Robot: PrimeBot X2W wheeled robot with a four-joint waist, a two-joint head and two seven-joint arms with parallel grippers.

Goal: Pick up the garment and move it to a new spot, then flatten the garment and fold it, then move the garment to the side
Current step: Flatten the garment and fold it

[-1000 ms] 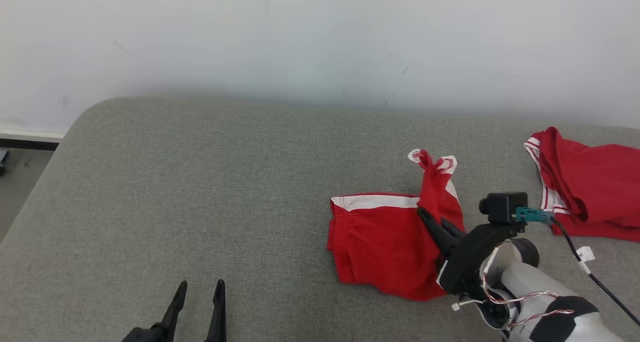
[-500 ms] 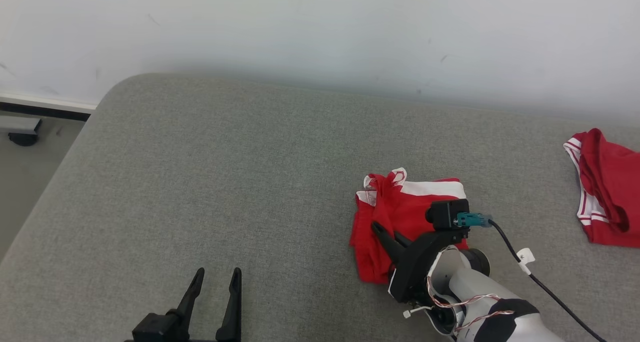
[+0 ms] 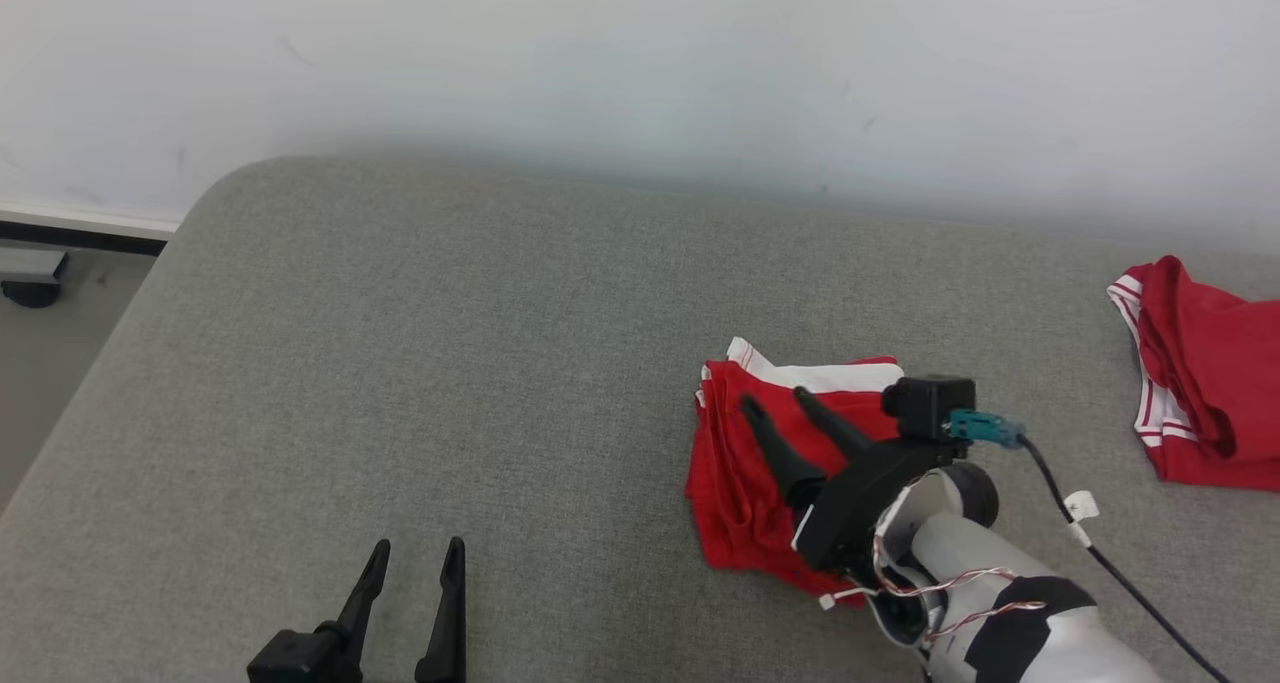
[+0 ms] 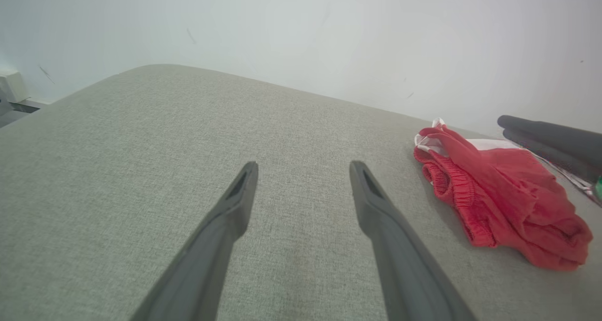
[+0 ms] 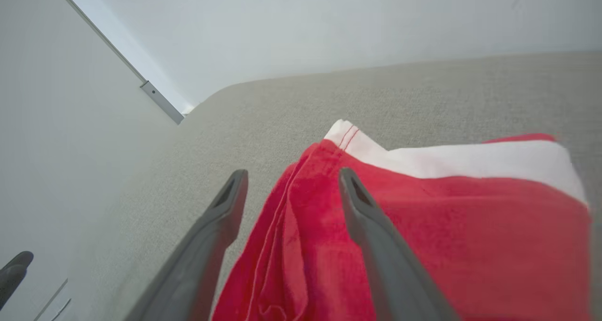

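A pair of red shorts with white trim (image 3: 750,463) lies folded in half on the grey cushion (image 3: 450,363), right of centre. My right gripper (image 3: 778,401) hovers open just above the fold, nothing between its fingers. The right wrist view has the red cloth (image 5: 423,227) under and between the spread fingers (image 5: 221,208). At the lower left my left gripper (image 3: 415,551) rests open over bare cushion, well apart from the shorts. From the left wrist, the shorts (image 4: 498,194) lie to the right, with the right gripper's dark fingers (image 4: 550,133) above them.
A second red garment with white stripes (image 3: 1200,403) lies at the cushion's right edge. A white wall (image 3: 640,63) stands behind the cushion. The cushion's left edge drops to the floor (image 3: 40,363), where a dark object (image 3: 30,288) sits. A black cable (image 3: 1110,573) trails from the right wrist.
My right gripper carried the lifted leg of the shorts leftward over the rest, then let go and opened; the shorts now lie folded. The head camera shifted. The left gripper stayed open.
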